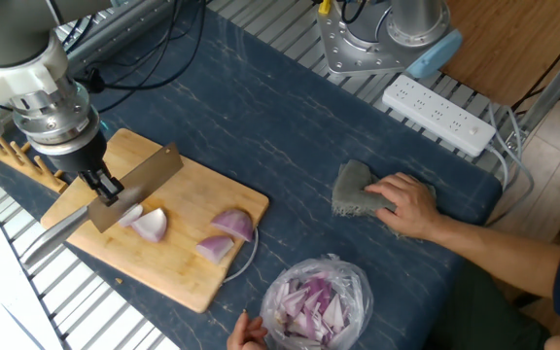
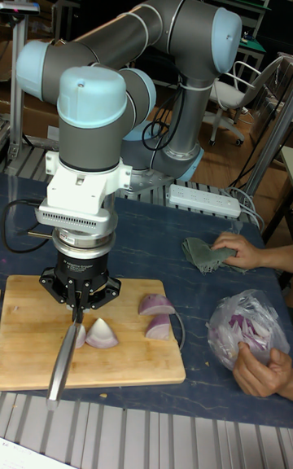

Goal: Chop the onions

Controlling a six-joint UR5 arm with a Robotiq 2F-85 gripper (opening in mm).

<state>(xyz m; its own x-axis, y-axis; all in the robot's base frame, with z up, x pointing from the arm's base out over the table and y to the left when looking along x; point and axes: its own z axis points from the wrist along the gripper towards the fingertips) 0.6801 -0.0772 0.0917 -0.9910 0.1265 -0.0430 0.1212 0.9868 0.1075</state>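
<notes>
On the wooden cutting board [image 1: 178, 272] [image 2: 32, 351] lie three red onion pieces: one wedge [image 1: 150, 225] [image 2: 101, 333] beside the blade, and two more [image 1: 233, 224] [image 1: 215, 248] [image 2: 156, 304] [image 2: 159, 327] toward the board's right end. My gripper [image 1: 104, 188] [image 2: 79, 304] is shut on the blade of a cleaver [image 1: 136, 182] [image 2: 62, 365], near the handle. The blade stands just left of the nearest wedge, with a thin slice [image 1: 129, 214] against it.
A clear plastic bag of chopped onion bits [image 1: 317, 301] [image 2: 247, 329] is held by a person's hand [image 1: 246, 332]. The other hand [image 1: 406, 204] rests on a grey cloth [image 1: 356, 190]. A power strip [image 1: 438, 115] and a wooden rack [image 1: 22, 160] are nearby.
</notes>
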